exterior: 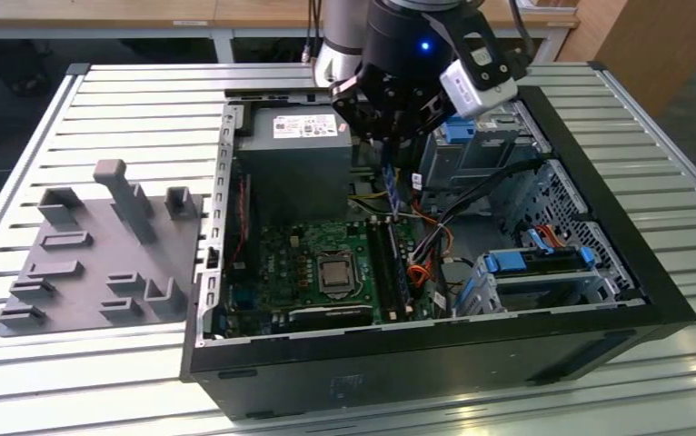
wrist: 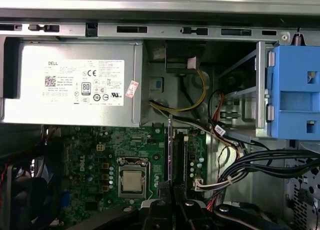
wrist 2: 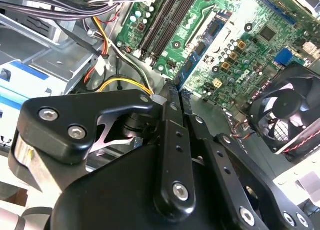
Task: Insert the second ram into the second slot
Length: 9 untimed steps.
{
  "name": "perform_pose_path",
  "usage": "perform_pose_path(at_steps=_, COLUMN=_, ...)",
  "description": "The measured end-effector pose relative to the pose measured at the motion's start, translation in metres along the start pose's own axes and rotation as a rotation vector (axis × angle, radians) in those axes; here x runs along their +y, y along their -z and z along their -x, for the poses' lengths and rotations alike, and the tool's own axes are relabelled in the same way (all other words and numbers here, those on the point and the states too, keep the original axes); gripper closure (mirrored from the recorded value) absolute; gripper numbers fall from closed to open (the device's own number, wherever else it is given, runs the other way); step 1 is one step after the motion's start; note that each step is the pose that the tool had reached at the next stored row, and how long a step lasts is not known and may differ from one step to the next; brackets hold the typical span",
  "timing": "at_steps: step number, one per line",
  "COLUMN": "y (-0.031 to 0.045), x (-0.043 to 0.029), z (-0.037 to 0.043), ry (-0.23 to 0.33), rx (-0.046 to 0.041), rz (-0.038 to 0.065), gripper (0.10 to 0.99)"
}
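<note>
The fingers [wrist 2: 170, 125] were clamped on the second ram [wrist 2: 189, 70], which they held edge-on above the memory slots [wrist: 181, 157] of the motherboard [exterior: 305, 263]. The stick was probably light and stiff but fragile, best gripped on its flat faces near the top edge. Room was tight, with cables [wrist: 250, 165] crowding one side and the case [exterior: 609, 209] wall beyond.

single arm [exterior: 343, 41] reaching down from above, wrist vertical, black gripper [exterior: 387, 147] pointing down, fingers [wrist 2: 171, 121] pinched nearly together, clamped on the second ram [wrist: 169, 150]
</note>
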<state>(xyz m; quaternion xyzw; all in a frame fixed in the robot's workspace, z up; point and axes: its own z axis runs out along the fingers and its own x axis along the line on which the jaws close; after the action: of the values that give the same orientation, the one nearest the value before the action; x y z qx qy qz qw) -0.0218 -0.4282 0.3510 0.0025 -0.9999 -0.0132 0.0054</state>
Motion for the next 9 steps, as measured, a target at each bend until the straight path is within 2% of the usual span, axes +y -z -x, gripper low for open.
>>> perform_pose_path(at_steps=9, y=-0.0010, x=0.0000, z=0.0037, ry=0.000, rx=-0.0001, rz=0.000, gripper=0.949)
